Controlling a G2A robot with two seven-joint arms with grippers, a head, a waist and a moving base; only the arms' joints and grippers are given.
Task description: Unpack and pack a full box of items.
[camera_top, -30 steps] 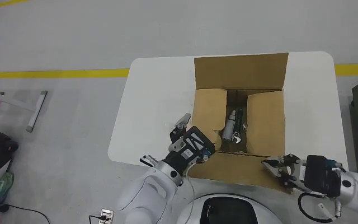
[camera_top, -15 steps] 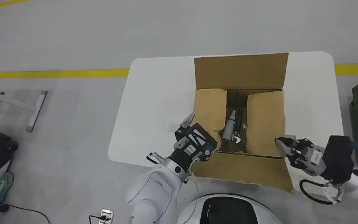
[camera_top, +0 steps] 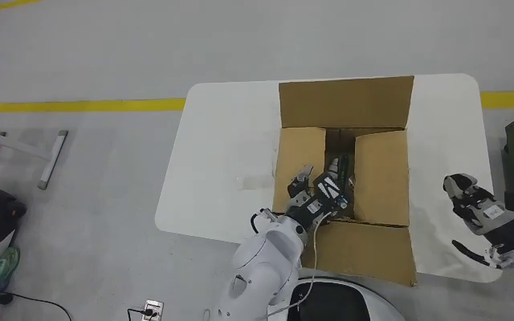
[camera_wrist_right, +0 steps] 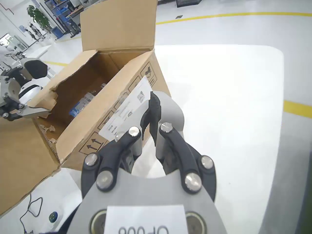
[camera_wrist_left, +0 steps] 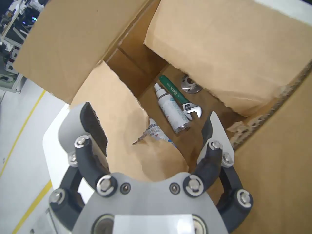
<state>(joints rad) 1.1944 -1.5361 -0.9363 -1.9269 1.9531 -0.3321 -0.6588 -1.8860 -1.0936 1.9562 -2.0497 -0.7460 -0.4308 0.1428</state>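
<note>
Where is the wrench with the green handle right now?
In the left wrist view the wrench lies flat on the floor of the cardboard box, right beside the white bottle, with the metal flange near its handle.

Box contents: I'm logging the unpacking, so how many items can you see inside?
4: bottle, wrench beside it, metal flange nearby, a labelled item half under a side flap. Flaps may hide more.
</note>
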